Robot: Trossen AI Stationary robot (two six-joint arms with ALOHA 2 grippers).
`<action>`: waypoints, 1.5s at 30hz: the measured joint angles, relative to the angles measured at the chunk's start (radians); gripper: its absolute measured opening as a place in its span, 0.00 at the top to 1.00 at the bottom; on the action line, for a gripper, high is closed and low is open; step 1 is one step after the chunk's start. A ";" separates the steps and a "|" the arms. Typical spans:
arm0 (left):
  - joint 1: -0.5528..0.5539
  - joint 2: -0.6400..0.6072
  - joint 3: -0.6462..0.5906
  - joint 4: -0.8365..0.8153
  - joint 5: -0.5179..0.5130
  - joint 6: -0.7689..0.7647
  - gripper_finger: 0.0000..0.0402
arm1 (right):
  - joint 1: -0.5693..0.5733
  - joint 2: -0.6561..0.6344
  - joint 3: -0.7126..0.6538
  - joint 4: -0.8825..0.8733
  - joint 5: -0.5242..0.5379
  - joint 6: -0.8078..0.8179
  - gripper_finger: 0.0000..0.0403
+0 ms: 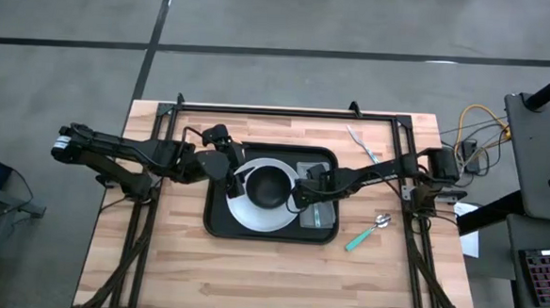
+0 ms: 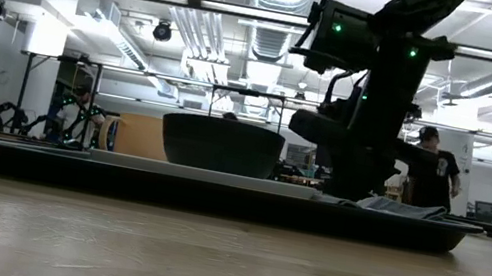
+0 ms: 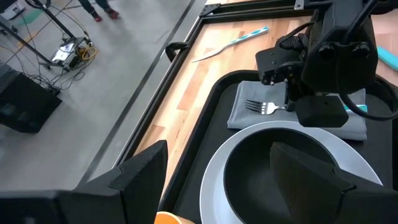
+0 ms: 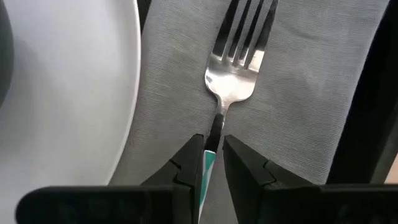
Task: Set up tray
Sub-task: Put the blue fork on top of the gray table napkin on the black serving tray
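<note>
Right wrist view: right gripper (image 4: 212,163) narrowly parted astride the teal-handled metal fork (image 4: 231,74).
Fork: on grey cloth napkin (image 4: 298,93), in black rectangular tray (image 1: 217,217).
Left gripper (image 3: 214,177): spread wide above tray.

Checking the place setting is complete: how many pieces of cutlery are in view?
3: a teal-handled metal fork on the grey cloth napkin inside the black tray; a teal-handled spoon and a knife on the wooden table.

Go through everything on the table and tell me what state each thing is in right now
Tray: flat on the table, loaded.
Plate: on the tray.
Bowl: upright on the plate.
Napkin: spread flat beside the plate.
Fork: lying on the napkin.
Right claw: fingers either side of the fork's handle.
Left claw: open above the bowl.
Spoon: on the table, off the tray.
Knife: on the table, off the tray.
</note>
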 joint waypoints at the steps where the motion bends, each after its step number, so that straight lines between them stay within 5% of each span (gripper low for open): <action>1: 0.000 0.000 0.000 0.000 0.000 0.000 0.35 | 0.000 0.000 0.000 0.000 0.000 0.000 0.86; 26: 0.000 0.000 0.000 0.000 0.000 0.000 0.35 | 0.000 0.004 0.034 0.001 0.046 -0.007 0.97; 45: 0.000 0.000 0.000 -0.025 0.000 0.019 0.35 | 0.009 0.074 0.083 0.008 0.110 0.157 0.98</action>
